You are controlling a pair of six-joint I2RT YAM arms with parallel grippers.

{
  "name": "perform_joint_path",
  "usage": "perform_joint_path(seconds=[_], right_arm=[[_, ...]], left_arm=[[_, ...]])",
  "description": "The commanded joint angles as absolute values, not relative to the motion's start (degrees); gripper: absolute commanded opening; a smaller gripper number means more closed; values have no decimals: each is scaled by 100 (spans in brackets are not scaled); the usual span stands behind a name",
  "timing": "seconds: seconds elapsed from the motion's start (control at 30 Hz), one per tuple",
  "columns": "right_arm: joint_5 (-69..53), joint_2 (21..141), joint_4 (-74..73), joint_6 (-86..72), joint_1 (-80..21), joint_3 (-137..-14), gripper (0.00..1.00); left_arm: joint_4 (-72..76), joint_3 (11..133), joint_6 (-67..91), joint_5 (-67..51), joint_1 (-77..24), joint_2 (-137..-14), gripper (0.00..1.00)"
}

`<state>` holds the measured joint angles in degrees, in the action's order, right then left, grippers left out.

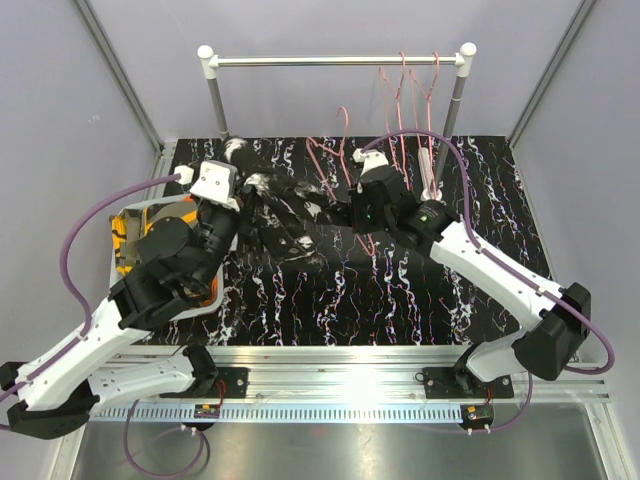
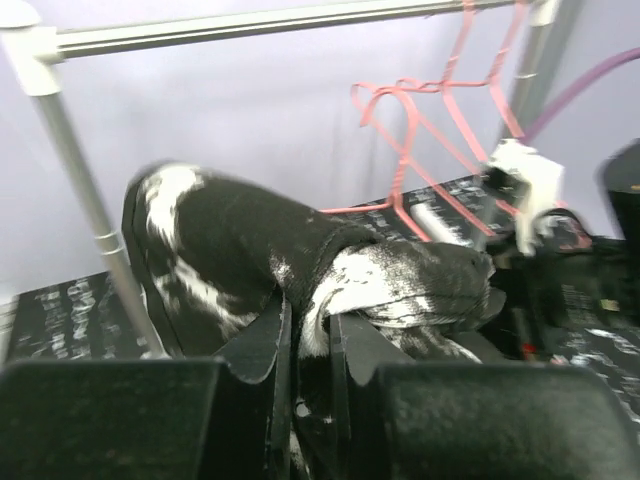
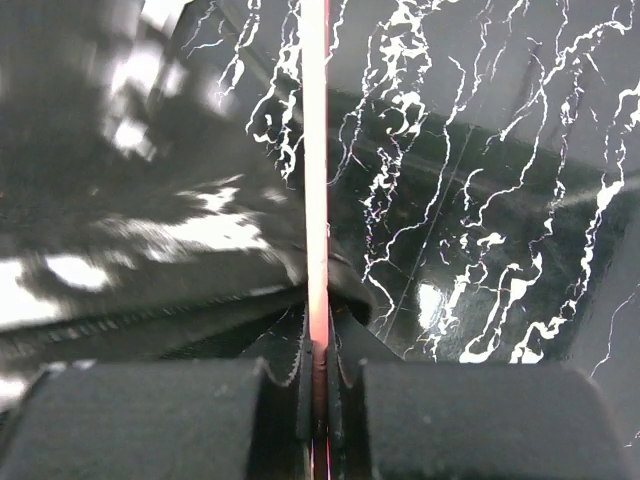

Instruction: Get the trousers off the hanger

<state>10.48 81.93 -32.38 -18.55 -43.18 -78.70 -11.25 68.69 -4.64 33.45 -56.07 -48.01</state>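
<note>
**Item: trousers** point(image 1: 282, 215), black cloth with white speckles. They are held crumpled above the table point(image 1: 420, 290), left of centre and towards the far edge, between the two grippers. In the left wrist view one bunched fold can be seen.

**Hanger** point(image 3: 316, 150), thin pink wire. It is at the right end of the trousers, and the cloth is still bunched against its bar.

**Left gripper** point(image 2: 305, 335): fingers pressed nearly together, pinching a fold of the speckled cloth.

**Right gripper** point(image 3: 318, 345): fingers pinched tight on the pink wire, with dark cloth to its left.

**Orange garment** point(image 1: 122, 238): folded in a bin point(image 1: 112, 268) at the left edge of the table, mostly hidden under the left arm.

**Rail** point(image 1: 335, 60): metal bar with white end caps on two posts, along the far edge.

**Spare hangers** point(image 1: 410, 90): pink wire, hung at the right end of the rail.

**Table surface:** black with white marble-like veining.
</note>
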Motion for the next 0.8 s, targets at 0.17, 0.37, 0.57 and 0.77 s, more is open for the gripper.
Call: perform_joint_path(seconds=[0.17, 0.37, 0.57, 0.77], right_arm=[[1406, 8051, -3366, -1679, -4078, -7611, 0], [-626, 7683, -2894, -2011, -3543, -7577, 0], [-3180, 7523, -2320, -2566, -3199, -7602, 0], [-1972, 7471, -3065, -2172, -3199, -7927, 0]], left_arm=[[132, 7875, -1853, 5703, -5572, -4676, 0], [88, 7682, -1934, 5695, -5564, -4412, 0], [9, 7602, -1925, 5994, -5493, -4535, 0], [-237, 7795, -1548, 6468, -5221, -4597, 0]])
